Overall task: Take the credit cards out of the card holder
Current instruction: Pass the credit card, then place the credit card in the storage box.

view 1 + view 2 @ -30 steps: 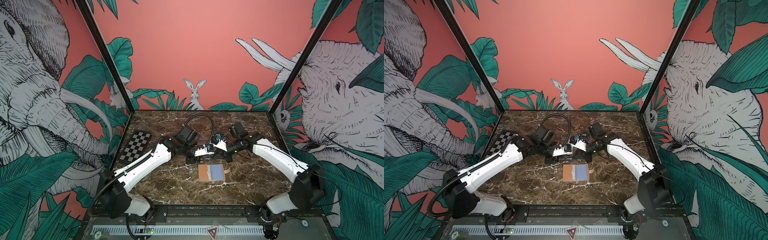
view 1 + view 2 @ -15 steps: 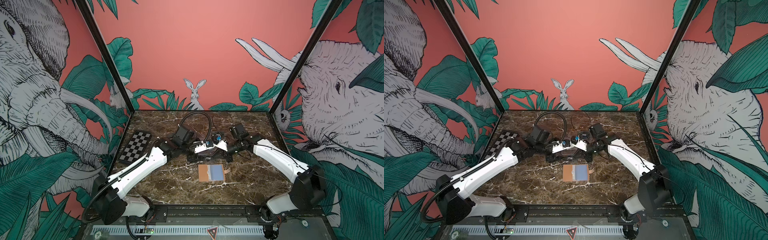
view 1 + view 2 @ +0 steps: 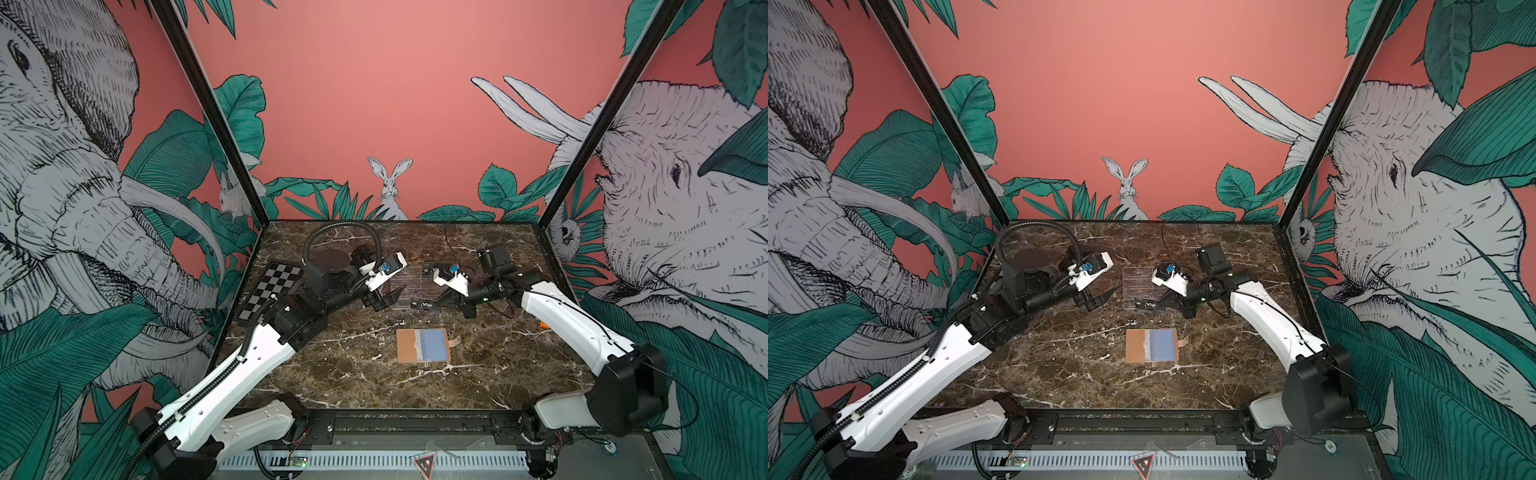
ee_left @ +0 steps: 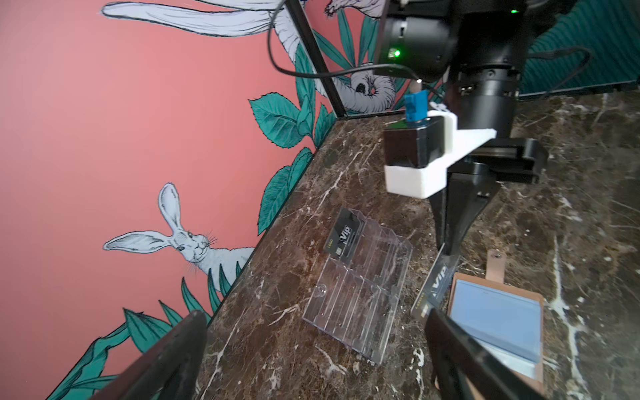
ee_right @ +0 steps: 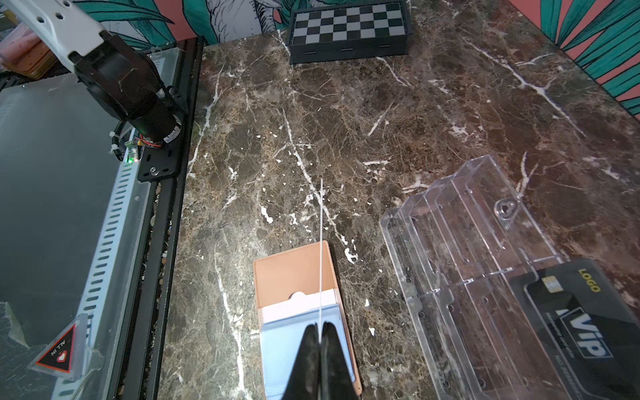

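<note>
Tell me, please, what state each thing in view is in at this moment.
card holder, open, flat on the table
held credit card, out of the holder, pinched by the right gripper
second credit card, slotted in the acrylic stand
acrylic stand, lying flat, one card in it
left gripper, open, empty
right gripper, shut on the held credit card

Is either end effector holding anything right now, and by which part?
The right end effector pinches a black Vip credit card by one short end. The left end effector stands open and holds nothing.
</note>
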Controlling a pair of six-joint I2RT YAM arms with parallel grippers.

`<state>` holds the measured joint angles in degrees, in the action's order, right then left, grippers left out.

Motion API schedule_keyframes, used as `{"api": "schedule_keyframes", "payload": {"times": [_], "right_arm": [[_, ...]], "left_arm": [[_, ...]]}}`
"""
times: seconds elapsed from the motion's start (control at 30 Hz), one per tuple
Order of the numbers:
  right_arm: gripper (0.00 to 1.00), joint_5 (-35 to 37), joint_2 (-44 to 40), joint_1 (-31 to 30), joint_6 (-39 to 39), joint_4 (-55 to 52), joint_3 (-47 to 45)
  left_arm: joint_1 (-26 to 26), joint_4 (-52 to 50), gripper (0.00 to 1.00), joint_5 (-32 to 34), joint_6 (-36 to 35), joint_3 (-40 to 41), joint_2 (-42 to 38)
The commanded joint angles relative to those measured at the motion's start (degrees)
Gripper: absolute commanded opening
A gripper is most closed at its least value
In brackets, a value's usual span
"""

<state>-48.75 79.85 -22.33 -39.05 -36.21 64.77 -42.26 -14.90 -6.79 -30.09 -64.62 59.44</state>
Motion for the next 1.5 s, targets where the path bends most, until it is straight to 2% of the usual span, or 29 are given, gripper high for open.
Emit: {"api": "schedule_keyframes", "payload": {"times": [0.0, 0.4, 0.73, 1.1, 1.47], "right_arm": [[0.0, -1.76, -1.34, 1.71, -0.46, 2.29, 0.16], [0.0, -8.2, 3.09, 11.95, -4.65, 5.51, 6.36], [0.0, -11.51, 11.34, 16.63, -9.28, 3.76, 14.78], [0.0, -10.99, 23.62, 17.45, -22.44, -10.82, 28.06], [0.0, -10.47, 31.57, 17.76, -32.12, -20.28, 38.11]], "left_arm": [[0.4, 2.75, 0.99, 4.45, 2.52, -1.48, -1.41], [0.34, 4.99, 0.99, 7.22, 7.05, 1.52, -3.31], [0.34, 4.47, 0.99, 7.23, 10.16, 3.83, -4.99], [0.34, 5.74, 0.99, 6.98, 13.08, 5.55, -3.98], [0.36, 7.64, 0.99, 5.43, 12.76, 7.58, -3.94]]}}
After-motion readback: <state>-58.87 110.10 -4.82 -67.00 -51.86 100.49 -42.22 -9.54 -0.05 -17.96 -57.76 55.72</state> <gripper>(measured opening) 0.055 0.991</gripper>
